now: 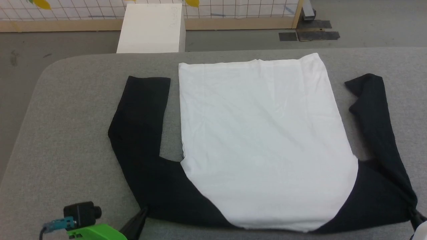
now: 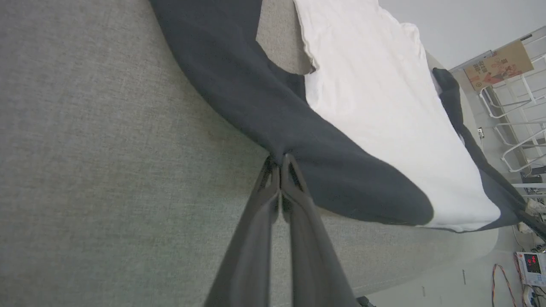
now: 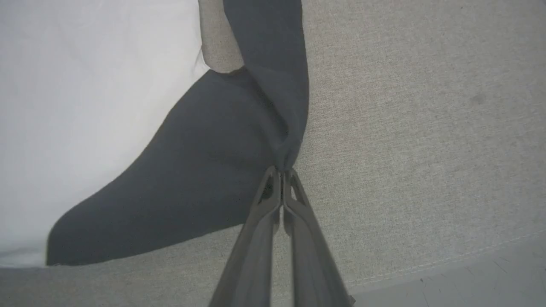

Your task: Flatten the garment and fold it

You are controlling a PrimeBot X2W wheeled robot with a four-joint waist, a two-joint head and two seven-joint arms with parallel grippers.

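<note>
Find soft long-sleeved garment (image 1: 263, 140), white body with black sleeves and shoulders, spread flat on grey fabric-covered table (image 1: 66, 116). Note hem at far side and black shoulder edge along near side, close to near rim of table. Record white body as mostly smooth, with faint diagonal creases. Record left black sleeve (image 1: 140, 110) bent up alongside body, parted from it by a strip of bare table. Record right black sleeve (image 1: 373, 110) likewise angled toward far side, with cuff end folded over on itself.

Locate left gripper (image 1: 144, 210) at near-left corner of garment. Confirm from left wrist view: same gripper (image 2: 279, 161) with both long dark fingers pressed together, pinching a bunch of black cloth at outer fold of shoulder. See rest of garment (image 2: 384, 106) running away from fingertips across table.

Locate right gripper (image 1: 413, 213) at near-right corner of garment, by right edge of head view. Confirm from right wrist view: same gripper (image 3: 281, 171) clamped tight on gathered black cloth at base of right sleeve, with white body (image 3: 85, 106) off to one side of fingers.

Note beyond far side of table: white rectangular box (image 1: 151, 28) on floor, in front of wood-framed gridded panel (image 1: 83, 11).
</note>
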